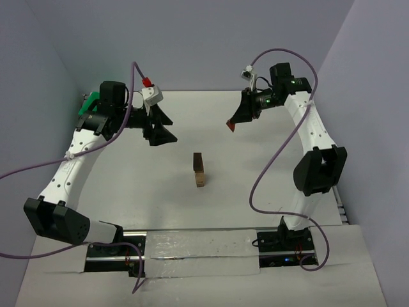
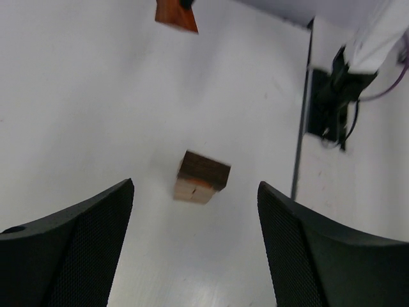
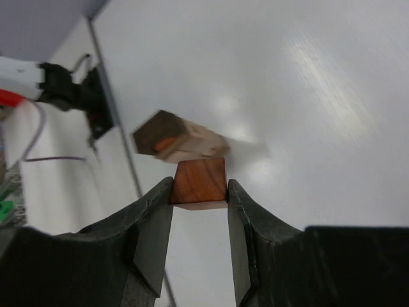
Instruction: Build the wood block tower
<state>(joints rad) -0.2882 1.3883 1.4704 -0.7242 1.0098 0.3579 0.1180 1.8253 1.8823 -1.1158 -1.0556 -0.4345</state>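
1. A white surface (image 1: 128,192) sits between pale lilac walls, with both arms reaching out over it.
2. The right pincer (image 3: 199,187) is clamped tight on a small reddish-brown block (image 3: 199,181). Each finger presses a side face, and the block is held up off the surface.
3. Just past that block in the right wrist view stands the tower (image 1: 200,171), near the middle of the surface and well apart from both pincers.
4. The tower is narrow and upright, dark brown on top with light tan below. I can't quite count its pieces from here.
5. The left pincer (image 2: 195,187) is spread wide and holds nothing. It hangs above the surface on the left side, and its wrist view looks down on the tower.
6. Something green (image 1: 88,102) shows behind the left arm, mostly hidden.
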